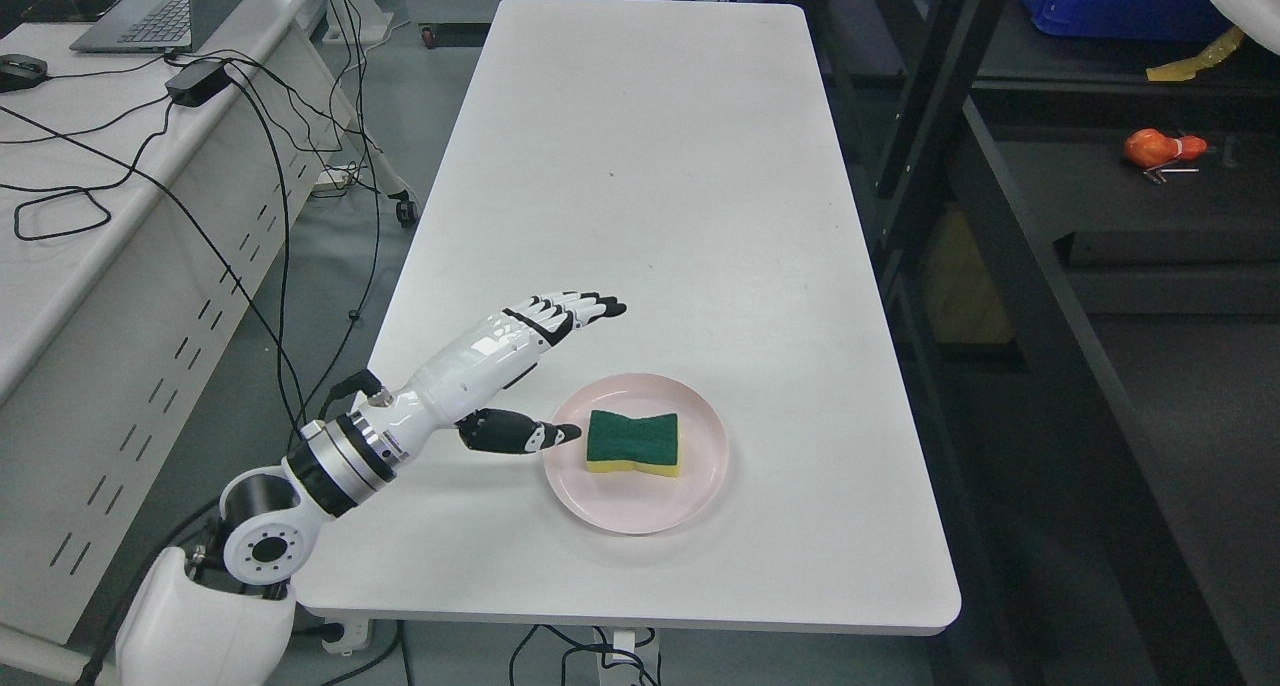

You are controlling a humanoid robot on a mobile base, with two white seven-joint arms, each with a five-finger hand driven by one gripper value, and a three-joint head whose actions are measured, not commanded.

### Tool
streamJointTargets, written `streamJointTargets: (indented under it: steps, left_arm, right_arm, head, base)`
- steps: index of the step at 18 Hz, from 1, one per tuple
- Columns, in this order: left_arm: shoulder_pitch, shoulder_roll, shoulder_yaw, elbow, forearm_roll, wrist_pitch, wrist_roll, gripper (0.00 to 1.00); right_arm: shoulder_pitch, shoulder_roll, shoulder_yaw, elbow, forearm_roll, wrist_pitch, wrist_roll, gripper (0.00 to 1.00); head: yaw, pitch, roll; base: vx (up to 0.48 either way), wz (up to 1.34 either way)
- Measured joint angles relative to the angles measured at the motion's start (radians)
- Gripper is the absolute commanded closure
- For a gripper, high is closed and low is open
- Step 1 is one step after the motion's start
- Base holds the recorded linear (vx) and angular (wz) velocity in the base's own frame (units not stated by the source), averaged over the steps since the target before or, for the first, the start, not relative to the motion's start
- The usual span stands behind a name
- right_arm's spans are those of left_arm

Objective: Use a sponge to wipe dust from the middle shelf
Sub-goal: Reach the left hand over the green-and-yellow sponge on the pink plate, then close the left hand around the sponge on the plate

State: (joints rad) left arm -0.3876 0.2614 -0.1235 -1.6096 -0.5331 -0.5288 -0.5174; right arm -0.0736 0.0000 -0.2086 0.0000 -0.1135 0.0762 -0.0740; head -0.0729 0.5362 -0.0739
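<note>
A: What holds anything here?

B: A round pale pink plate (690, 501) on the near part of the long white tabletop (650, 186). In it lies a waisted sponge with a dark green scouring top and a yellow foam base (633, 442), flat, green side up, a little above the plate's middle.

A: And the sponge is untouched?

B: Yes. The white and black left hand (510, 361) comes in from the lower left, above the tabletop just left of the plate. Its four fingers (580, 308) are stretched out straight and together, pointing up and to the right, holding nothing. The black thumb points right, its tip at the plate's left rim, a small gap short of the sponge.

A: What else is around, starting from the left?

B: A second white desk (60, 266) at the left edge carries an open grey laptop (165, 11), a dark mouse (20, 69), a black power brick (198, 81) and loose black cables (250, 166) that trail down to the grey floor (320, 266). Right of the tabletop stands a dark metal shelf frame (930, 96). On its dark shelf board lies a small orange object (1160, 148); a blue crate (1110, 1) shows at the top right corner.

A: Anything between hand and sponge?

B: Only the plate's rim.
</note>
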Motion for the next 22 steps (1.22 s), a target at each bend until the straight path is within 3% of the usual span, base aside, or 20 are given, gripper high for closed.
streamJointTargets:
  steps: [9, 22]
  left_arm:
    - [-0.144, 0.06, -0.116, 0.086, -0.32, -0.012, -0.029, 0.08]
    - [-0.229, -0.01, -0.312, 0.177, -0.421, -0.013, -0.03, 0.08]
  right_arm:
    - [0.0, 0.0, 0.0, 0.0, 0.0, 0.0, 0.0, 0.0]
    - [0.0, 0.0, 0.0, 0.0, 0.0, 0.0, 0.0, 0.0]
  head:
    - [0.0, 0.0, 0.0]
    - [0.0, 0.0, 0.0]
  base:
    - [0.0, 0.0]
    - [0.0, 0.0]
